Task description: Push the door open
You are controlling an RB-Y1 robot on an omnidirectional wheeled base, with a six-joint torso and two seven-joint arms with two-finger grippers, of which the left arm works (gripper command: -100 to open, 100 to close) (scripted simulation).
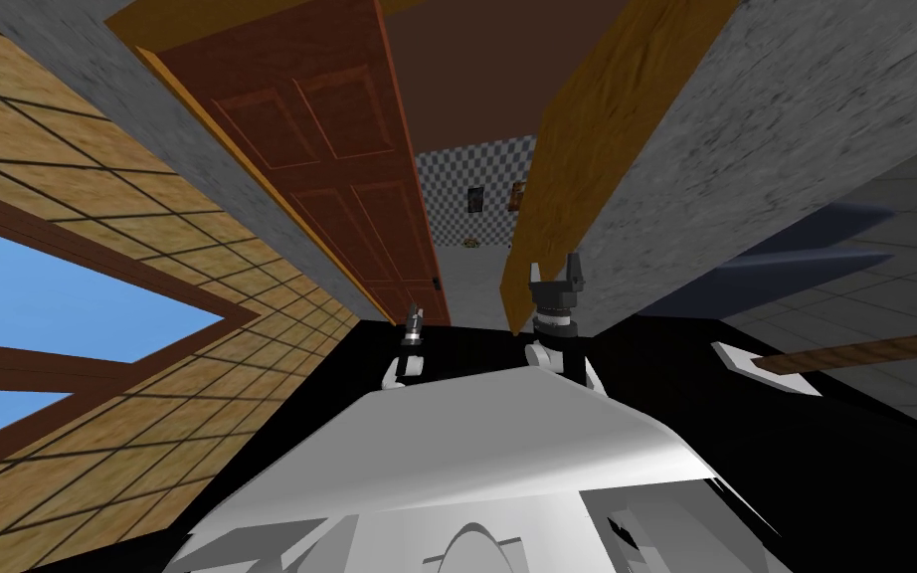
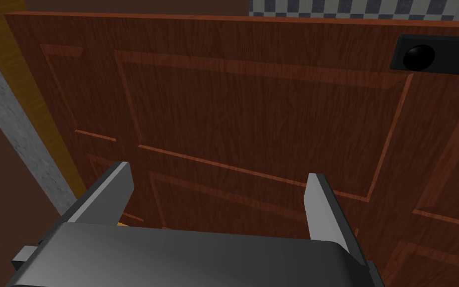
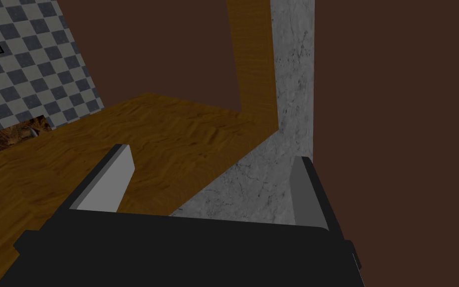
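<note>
In the head view, the reddish panelled door [image 1: 337,169] stands partly open, left of a gap that shows a checkered wall [image 1: 466,189]. The left gripper [image 1: 414,320] sits close by the door's free edge. The right gripper [image 1: 556,274] is by the yellow wooden frame [image 1: 586,149] across the gap.

At the left wrist, the fingers are spread with nothing between them, pointed at the door's panels, and the black knob [image 2: 418,57] is off to one side.

At the right wrist, the fingers are likewise spread and bare, facing the frame and a grey wall [image 3: 283,99].
</note>
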